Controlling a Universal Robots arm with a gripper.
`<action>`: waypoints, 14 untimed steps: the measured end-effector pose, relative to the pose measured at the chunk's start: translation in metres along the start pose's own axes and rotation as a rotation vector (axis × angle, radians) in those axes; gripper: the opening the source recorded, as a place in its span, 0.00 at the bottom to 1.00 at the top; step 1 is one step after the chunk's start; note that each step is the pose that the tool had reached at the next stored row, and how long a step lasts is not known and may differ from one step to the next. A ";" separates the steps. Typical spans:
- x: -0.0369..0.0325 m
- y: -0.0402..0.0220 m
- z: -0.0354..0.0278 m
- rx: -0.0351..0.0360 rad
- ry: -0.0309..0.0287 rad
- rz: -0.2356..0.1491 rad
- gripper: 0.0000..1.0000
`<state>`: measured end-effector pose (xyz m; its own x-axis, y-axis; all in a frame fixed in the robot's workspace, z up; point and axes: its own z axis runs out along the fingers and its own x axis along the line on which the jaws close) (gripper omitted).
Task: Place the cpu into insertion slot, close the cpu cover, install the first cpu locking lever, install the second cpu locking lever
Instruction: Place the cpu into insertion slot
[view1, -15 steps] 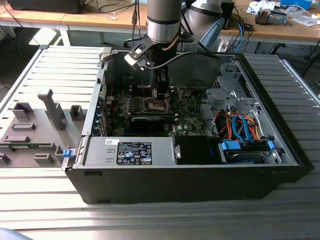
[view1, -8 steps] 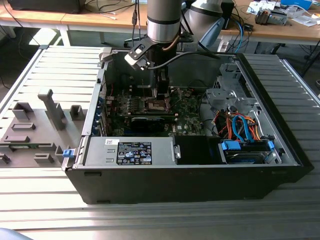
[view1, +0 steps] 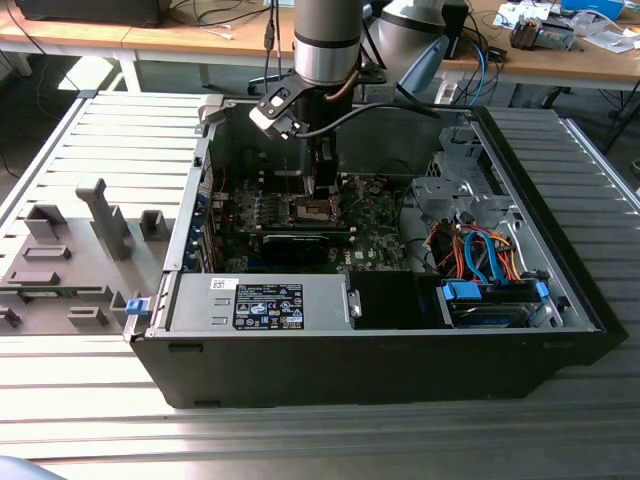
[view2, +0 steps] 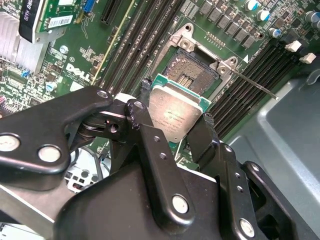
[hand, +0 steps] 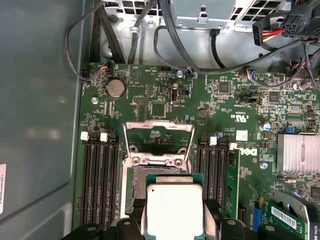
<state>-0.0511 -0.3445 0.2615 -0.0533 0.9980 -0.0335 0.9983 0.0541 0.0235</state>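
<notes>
The tool (view2: 175, 117) is clenched on the cpu (hand: 174, 210), holding it by two opposite edges just over the insertion slot (view2: 192, 75) in the middle of the green motherboard (hand: 165, 100). The cpu cover (hand: 156, 160) stands flipped open at the slot's far edge.

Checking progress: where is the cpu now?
In the second wrist view, the cpu sits clamped in the gripper, close over the open insertion slot, not seated.

Exterior view: raised, angled down, whole computer case (view1: 350, 370) in frame. 2 wrist views: close over the circuit board (hand: 165, 105), sharing insertion slot (view2: 192, 75) and cpu (hand: 175, 210).
</notes>
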 end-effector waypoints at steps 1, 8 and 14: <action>0.0004 0.0000 0.0001 -0.0001 0.0000 0.000 0.54; 0.0029 0.0001 0.0006 -0.0001 0.0001 -0.001 0.54; 0.0040 0.0002 0.0009 -0.0001 0.0001 -0.001 0.54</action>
<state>-0.0511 -0.3405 0.2605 -0.0542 0.9980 -0.0335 0.9982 0.0550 0.0235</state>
